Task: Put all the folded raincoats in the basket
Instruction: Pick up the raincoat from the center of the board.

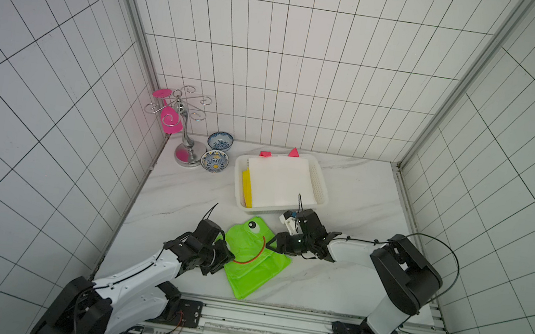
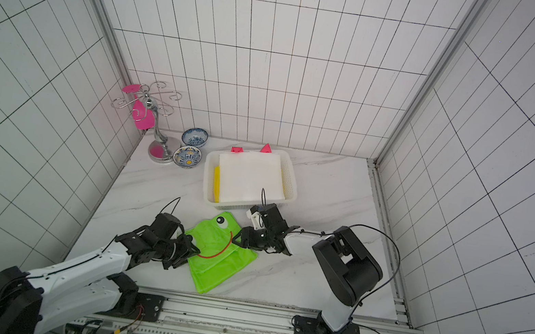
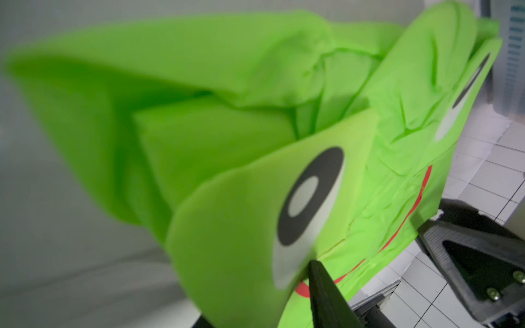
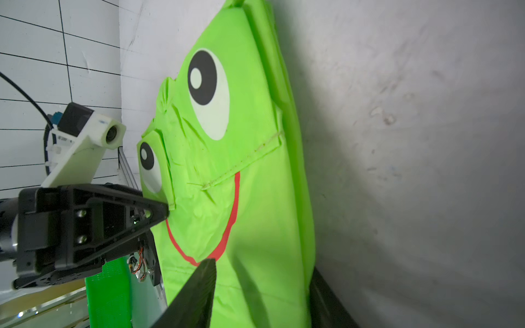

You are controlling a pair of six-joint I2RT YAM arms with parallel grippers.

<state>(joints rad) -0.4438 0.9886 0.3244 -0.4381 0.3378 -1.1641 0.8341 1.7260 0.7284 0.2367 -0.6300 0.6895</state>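
The folded raincoat (image 1: 253, 262) is bright green with a frog face and lies flat near the table's front, just in front of the basket (image 1: 321, 186). My left gripper (image 1: 227, 254) is at its left edge and closing on the eye flap, which fills the gap between the jaws (image 3: 255, 312). My right gripper (image 1: 270, 244) is at the raincoat's right edge. It is open, with one finger above the fabric and one below (image 4: 264, 284). The upper finger casts a separate shadow on the cloth. Both top views show the basket (image 2: 291, 182) as white and mesh-walled.
In the basket lie a white folded piece (image 1: 279, 184), a yellow item (image 1: 247, 186) and pink pieces (image 1: 293, 152). Two patterned bowls (image 1: 220, 140) (image 1: 214, 161) and a silver stand (image 1: 186, 148) with a pink glass (image 1: 169, 119) stand at the back left. A metal rail (image 1: 272, 319) runs along the front edge.
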